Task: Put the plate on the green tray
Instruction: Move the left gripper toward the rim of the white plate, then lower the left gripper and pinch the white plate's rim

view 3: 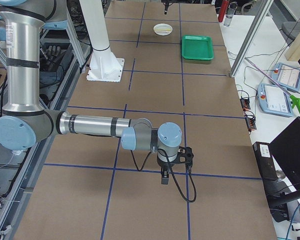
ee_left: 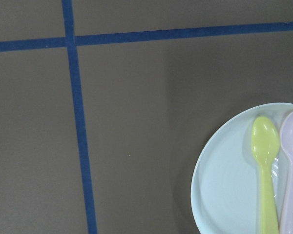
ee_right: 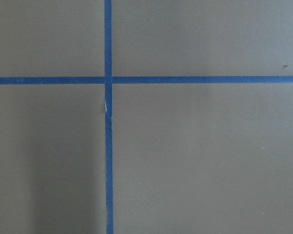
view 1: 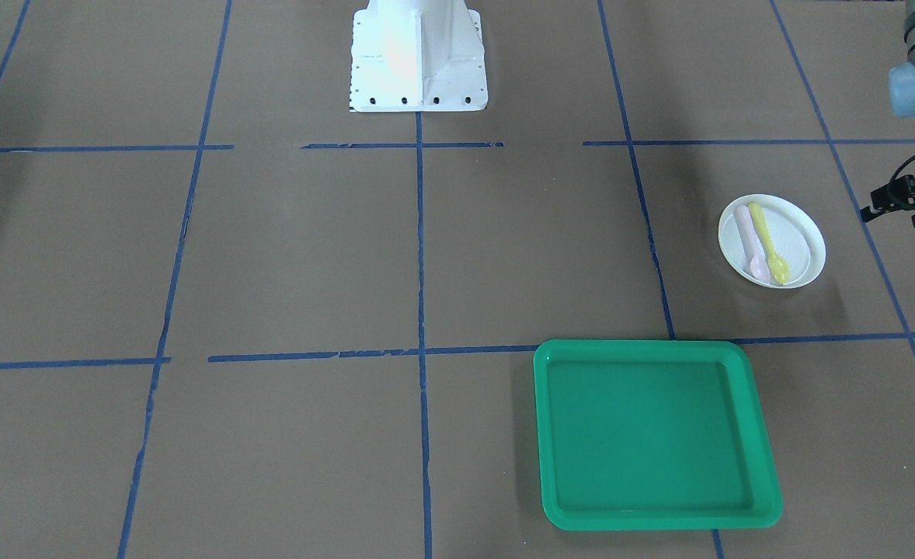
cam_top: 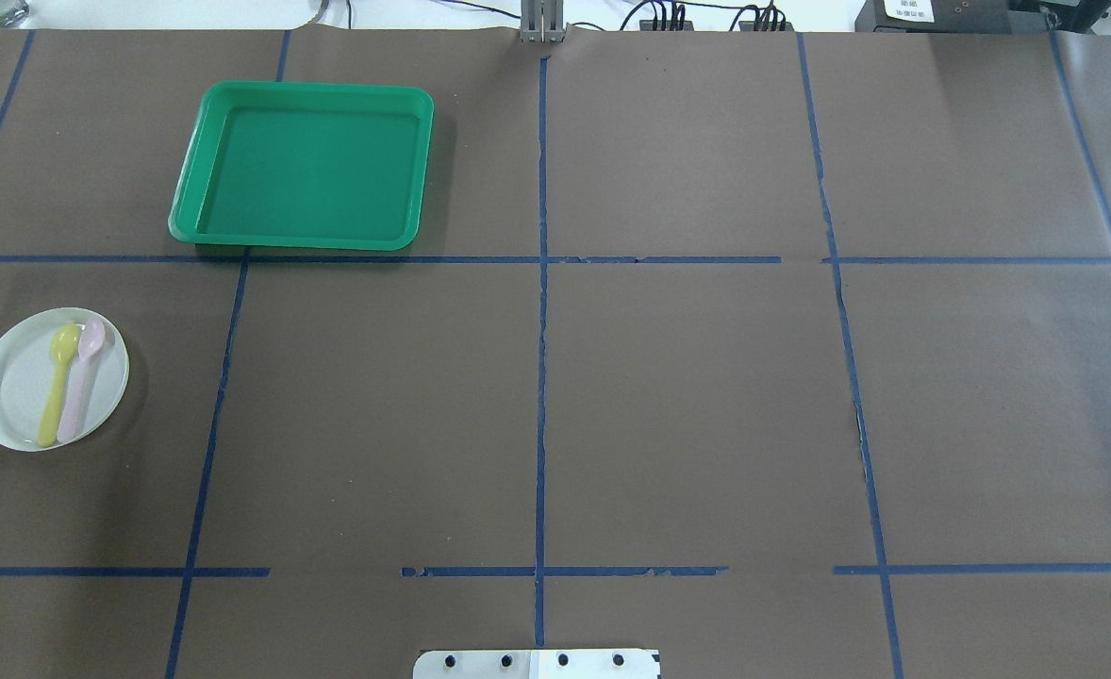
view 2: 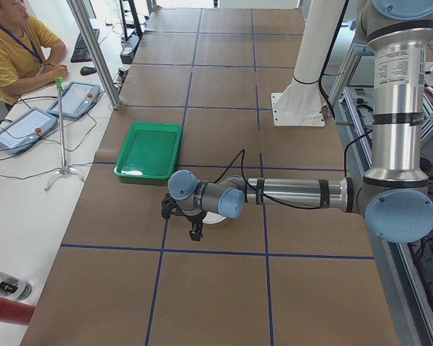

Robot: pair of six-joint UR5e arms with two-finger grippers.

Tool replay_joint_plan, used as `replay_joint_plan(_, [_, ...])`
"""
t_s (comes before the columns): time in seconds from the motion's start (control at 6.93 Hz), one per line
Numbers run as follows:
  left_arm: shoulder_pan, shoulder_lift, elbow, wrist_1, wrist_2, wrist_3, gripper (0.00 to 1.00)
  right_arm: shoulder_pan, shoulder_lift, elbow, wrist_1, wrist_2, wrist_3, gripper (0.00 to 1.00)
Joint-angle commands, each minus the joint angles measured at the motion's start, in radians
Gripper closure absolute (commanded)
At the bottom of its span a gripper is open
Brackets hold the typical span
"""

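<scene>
A white round plate (view 1: 803, 241) lies on the brown table on my left side and carries a yellow spoon (view 1: 768, 244) and a pink spoon (view 1: 753, 241). It also shows in the overhead view (cam_top: 8, 387) and the left wrist view (ee_left: 224, 185). The empty green tray (view 1: 652, 348) lies farther from my base, apart from the plate, also in the overhead view (cam_top: 310, 90). My left gripper (view 2: 195, 232) hangs above the table just beside the plate's outer edge; it is open. My right gripper (view 3: 163, 180) hangs over bare table far to my right; it is open.
My white base (view 1: 419, 62) stands at the table's near edge. Blue tape lines grid the brown table. An operator (view 2: 14, 50) sits past the far edge with teach pendants (view 2: 22, 130) and a thin pole stand (view 2: 61, 130).
</scene>
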Motion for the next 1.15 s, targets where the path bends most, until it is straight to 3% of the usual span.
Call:
replay_joint_plan(0.0, [0.060, 0.001, 0.046, -0.082, 0.000, -0.126, 0.00, 0.000, 0.000, 0.000, 0.000, -0.001, 0.000, 0.00])
replay_joint_plan(1.01, [0.148, -0.022, 0.106, -0.083, -0.043, -0.202, 0.00, 0.000, 0.000, 0.000, 0.000, 0.000, 0.000, 0.00])
